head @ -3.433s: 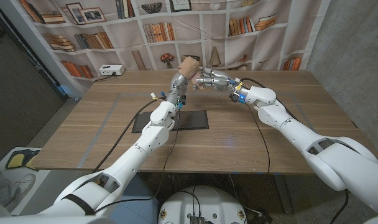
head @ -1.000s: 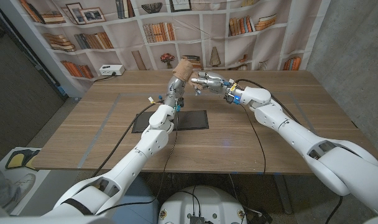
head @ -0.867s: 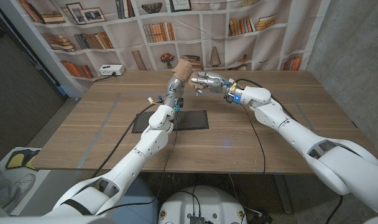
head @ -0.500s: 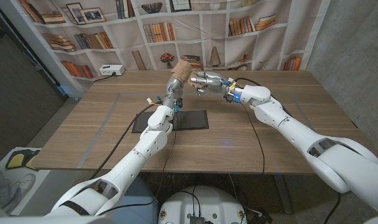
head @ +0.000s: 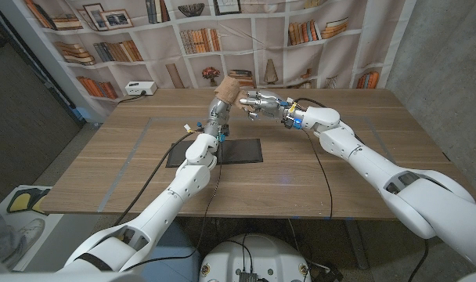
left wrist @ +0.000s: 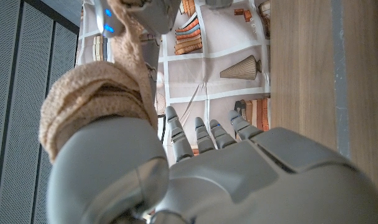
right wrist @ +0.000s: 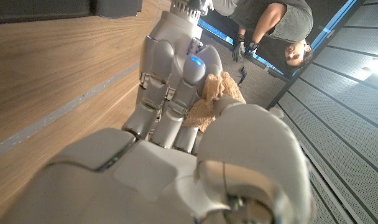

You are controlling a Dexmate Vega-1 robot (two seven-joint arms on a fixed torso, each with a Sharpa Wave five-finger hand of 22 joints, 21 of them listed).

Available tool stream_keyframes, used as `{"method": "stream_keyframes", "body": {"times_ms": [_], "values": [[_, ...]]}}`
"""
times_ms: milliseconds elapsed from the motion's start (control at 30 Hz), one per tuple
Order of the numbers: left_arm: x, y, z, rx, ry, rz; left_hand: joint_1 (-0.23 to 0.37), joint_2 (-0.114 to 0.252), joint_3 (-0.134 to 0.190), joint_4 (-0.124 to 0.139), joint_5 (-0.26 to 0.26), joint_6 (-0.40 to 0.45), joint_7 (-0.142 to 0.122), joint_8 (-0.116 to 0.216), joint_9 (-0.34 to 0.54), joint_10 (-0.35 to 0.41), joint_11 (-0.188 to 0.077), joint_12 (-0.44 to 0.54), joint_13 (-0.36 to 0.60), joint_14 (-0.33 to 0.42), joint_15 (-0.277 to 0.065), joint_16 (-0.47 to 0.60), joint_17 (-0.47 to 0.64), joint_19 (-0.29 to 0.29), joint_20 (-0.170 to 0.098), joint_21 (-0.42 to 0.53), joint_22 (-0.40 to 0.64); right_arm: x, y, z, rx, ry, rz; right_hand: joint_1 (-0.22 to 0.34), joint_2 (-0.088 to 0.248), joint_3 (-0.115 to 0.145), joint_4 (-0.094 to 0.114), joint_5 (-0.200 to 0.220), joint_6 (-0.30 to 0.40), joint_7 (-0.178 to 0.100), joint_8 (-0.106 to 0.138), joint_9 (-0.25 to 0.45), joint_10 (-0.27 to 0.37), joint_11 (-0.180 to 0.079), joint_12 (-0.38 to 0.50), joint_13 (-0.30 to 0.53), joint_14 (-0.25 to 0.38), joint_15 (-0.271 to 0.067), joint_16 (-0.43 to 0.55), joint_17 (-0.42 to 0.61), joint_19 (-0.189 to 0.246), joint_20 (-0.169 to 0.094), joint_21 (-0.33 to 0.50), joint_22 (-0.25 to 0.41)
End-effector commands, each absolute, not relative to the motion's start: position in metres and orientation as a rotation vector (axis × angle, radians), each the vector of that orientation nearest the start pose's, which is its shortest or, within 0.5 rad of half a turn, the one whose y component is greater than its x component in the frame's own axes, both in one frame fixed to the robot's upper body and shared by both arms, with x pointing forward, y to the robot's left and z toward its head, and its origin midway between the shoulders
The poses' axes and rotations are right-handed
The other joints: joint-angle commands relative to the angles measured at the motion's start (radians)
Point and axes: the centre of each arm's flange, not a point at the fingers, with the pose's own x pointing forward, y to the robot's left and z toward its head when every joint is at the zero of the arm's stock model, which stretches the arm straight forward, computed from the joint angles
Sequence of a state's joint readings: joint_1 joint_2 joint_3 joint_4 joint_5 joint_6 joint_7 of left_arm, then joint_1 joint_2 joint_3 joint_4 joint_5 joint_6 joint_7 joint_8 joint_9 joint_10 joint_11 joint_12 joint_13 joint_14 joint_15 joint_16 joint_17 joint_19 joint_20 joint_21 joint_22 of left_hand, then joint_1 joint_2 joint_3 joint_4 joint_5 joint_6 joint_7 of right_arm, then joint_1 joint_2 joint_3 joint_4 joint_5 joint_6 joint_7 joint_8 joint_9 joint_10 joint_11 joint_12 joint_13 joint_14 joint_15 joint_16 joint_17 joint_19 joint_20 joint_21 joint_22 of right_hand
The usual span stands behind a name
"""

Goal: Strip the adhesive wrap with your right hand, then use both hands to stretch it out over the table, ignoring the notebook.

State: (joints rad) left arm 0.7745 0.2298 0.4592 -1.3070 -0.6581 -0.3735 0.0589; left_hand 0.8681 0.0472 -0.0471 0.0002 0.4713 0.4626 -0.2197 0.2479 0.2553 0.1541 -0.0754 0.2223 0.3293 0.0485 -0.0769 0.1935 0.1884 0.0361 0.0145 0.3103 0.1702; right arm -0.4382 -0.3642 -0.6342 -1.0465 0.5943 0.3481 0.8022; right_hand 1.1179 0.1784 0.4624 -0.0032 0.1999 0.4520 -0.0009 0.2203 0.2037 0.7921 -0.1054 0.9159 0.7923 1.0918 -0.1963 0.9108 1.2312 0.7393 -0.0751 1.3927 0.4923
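Observation:
My left hand [head: 219, 110] is held level, pointing forward above the far middle of the table, fingers [left wrist: 204, 134] straight and apart. A tan adhesive wrap [head: 228, 87] is wound around its top; the left wrist view shows the bundle [left wrist: 92, 102] around the thumb, with a loose strip [left wrist: 124, 31] rising to my right hand [left wrist: 153, 14]. My right hand [head: 259, 101] reaches in from the right, and its fingertips pinch that strip beside the bundle. In the right wrist view the wrap [right wrist: 215, 94] sits between my right hand [right wrist: 145, 168] and the left hand [right wrist: 171, 68].
A black notebook [head: 218, 151] lies flat on the wooden table [head: 316, 172], under my left forearm. A white box [head: 140, 88] stands at the far left edge. Cables run along both arms. A person [right wrist: 270, 22] stands to the left of the table.
Both hands have drifted slightly left together, the wrap bundle with them. My right hand's fingertips have come closer to the wrap.

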Motion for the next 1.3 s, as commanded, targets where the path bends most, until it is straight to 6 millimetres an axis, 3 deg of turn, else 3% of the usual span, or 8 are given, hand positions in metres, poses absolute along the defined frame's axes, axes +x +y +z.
{"method": "stream_keyframes", "body": {"times_ms": [33, 233, 400, 700, 1300], "values": [[0.645, 0.152, 0.011, -0.320, -0.715, -0.304, 0.003, 0.013, -0.005, 0.002, 0.004, 0.009, -0.001, 0.006, 0.002, 0.009, -0.004, 0.010, -0.001, 0.006, 0.000, 0.006, 0.003, 0.012, 0.000, -0.001, 0.002, 0.646, -0.117, 0.065, -0.336, -0.693, 1.061, 0.014, 0.001, 0.004, -0.009, -0.001, 0.291, -0.081, -0.004, 0.245, 0.005, 0.008, 0.002, 0.003, 0.006, -0.025, 0.014, 0.003, 0.006, -0.138, 0.015, -0.003], [0.645, 0.158, 0.011, -0.339, -0.727, -0.273, 0.003, 0.017, -0.008, 0.005, 0.005, 0.016, -0.001, 0.006, 0.000, 0.014, -0.008, 0.011, -0.003, 0.009, 0.000, 0.007, 0.003, 0.015, 0.000, -0.005, 0.002, 0.648, -0.119, 0.066, -0.342, -0.684, 1.052, 0.014, 0.002, 0.007, -0.011, -0.002, 0.295, -0.073, -0.008, 0.245, 0.010, 0.009, 0.002, 0.001, 0.006, -0.025, 0.022, 0.002, 0.004, -0.138, 0.023, -0.009], [0.644, 0.158, 0.008, -0.371, -0.738, -0.247, -0.016, 0.048, -0.015, 0.028, 0.008, 0.053, 0.000, 0.014, -0.003, 0.045, -0.022, 0.021, -0.011, 0.033, -0.014, 0.014, 0.005, 0.035, -0.002, -0.012, 0.003, 0.650, -0.119, 0.064, -0.349, -0.667, 1.058, 0.013, 0.003, 0.011, -0.012, -0.004, 0.297, -0.068, -0.013, 0.244, 0.015, 0.009, 0.001, -0.004, 0.007, -0.025, 0.031, 0.001, 0.001, -0.138, 0.031, -0.015], [0.645, 0.159, 0.005, -0.401, -0.738, -0.224, -0.035, 0.093, -0.018, 0.057, 0.010, 0.091, -0.001, 0.021, -0.007, 0.075, -0.025, 0.030, -0.019, 0.055, -0.021, 0.018, 0.006, 0.054, 0.000, -0.020, 0.004, 0.652, -0.126, 0.064, -0.354, -0.658, 1.040, 0.010, 0.003, 0.014, -0.010, -0.006, 0.300, -0.068, -0.016, 0.244, 0.018, 0.006, 0.001, -0.006, 0.005, -0.024, 0.038, 0.000, -0.001, -0.137, 0.040, -0.023], [0.640, 0.175, 0.002, -0.428, -0.751, -0.148, -0.044, 0.108, -0.022, 0.074, 0.010, 0.100, -0.001, 0.017, -0.011, 0.100, -0.028, 0.036, -0.026, 0.080, -0.029, 0.022, 0.005, 0.073, -0.006, -0.026, 0.004, 0.654, -0.152, 0.070, -0.331, -0.676, 0.958, 0.003, 0.003, 0.024, -0.009, -0.008, 0.303, -0.066, -0.021, 0.248, 0.024, 0.008, 0.002, -0.006, 0.004, -0.024, 0.055, -0.001, -0.005, -0.137, 0.064, -0.043]]}}
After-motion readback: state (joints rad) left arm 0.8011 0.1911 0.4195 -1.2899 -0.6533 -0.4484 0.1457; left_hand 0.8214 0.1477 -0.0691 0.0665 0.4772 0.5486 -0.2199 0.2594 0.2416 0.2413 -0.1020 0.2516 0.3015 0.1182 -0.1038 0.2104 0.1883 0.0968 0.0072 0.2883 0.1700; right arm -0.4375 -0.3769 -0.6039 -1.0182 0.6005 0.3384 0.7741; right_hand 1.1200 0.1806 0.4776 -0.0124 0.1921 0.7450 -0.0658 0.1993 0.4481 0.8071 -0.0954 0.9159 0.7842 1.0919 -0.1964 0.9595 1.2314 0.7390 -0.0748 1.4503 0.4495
